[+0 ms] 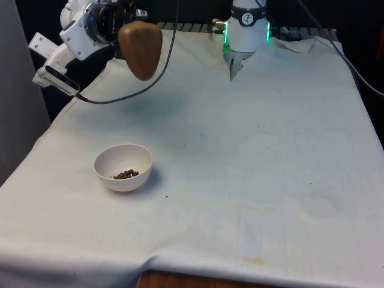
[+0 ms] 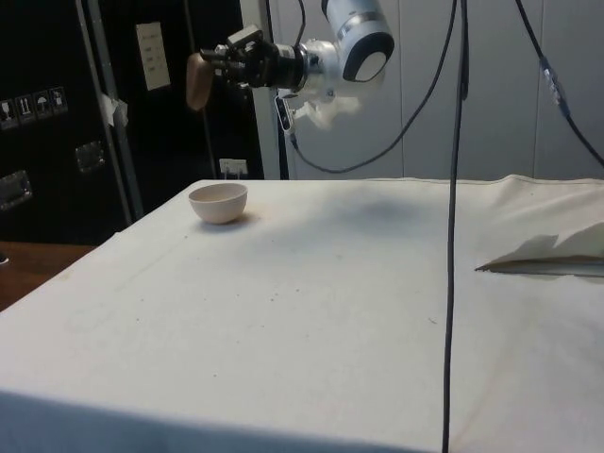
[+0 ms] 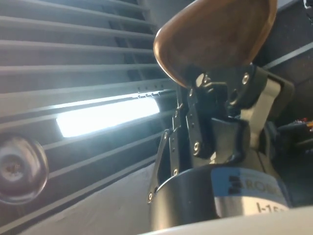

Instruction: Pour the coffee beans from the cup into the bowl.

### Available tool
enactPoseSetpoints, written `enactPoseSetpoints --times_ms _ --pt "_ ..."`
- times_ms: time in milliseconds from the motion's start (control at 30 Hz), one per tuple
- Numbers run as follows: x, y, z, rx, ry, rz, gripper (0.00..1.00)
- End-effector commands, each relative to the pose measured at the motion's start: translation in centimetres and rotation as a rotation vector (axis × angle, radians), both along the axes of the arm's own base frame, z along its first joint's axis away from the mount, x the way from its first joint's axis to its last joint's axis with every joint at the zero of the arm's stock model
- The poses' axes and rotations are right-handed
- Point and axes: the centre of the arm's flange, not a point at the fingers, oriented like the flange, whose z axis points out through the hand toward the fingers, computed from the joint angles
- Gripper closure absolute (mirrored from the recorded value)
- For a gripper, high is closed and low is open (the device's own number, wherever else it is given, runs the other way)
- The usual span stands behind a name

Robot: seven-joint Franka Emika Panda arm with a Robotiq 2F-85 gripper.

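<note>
On the near-left part of the desk in the front view, we've got the white bowl with coffee beans already in it. Well above it, the hand is clamped on the brown cup, tipped over. We'd call the pour done or nearly done; next move needs the cup righted and set down clear of the bowl.
</note>
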Motion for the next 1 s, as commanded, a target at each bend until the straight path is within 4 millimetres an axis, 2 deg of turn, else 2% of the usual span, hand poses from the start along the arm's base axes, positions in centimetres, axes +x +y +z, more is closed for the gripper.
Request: enactPoseSetpoints --times_ms 0,433,967 --pt "-0.3 0.2 0.3 -0.01 0.001 0.004 1.0" --pt "-1.7 0.8 1.8 -0.065 -0.045 0.038 1.0" --pt "-2.3 0.9 1.5 -0.156 -0.103 0.058 1.0"
